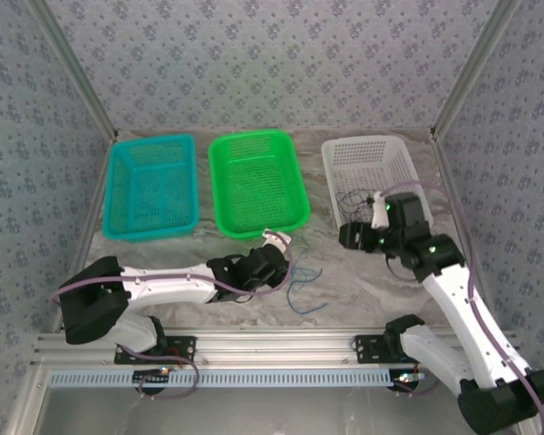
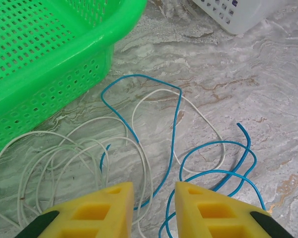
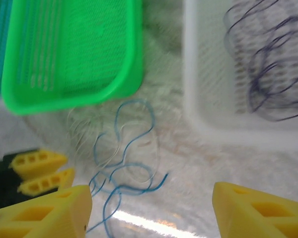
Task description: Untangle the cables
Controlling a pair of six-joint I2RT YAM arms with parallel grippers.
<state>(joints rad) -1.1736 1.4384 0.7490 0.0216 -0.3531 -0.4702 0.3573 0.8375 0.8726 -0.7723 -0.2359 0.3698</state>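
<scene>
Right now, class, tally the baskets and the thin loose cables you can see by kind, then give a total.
Baskets: 3 (teal, green, white)
Cables: 3 (blue, whitish, dark)
Total: 6

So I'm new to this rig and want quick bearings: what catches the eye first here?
Three bright baskets line the far side: a teal basket, a green basket and a white basket, left to right. A blue wire and a white wire lie tangled on the table before the green one; a dark wire coils inside the white one.
</scene>
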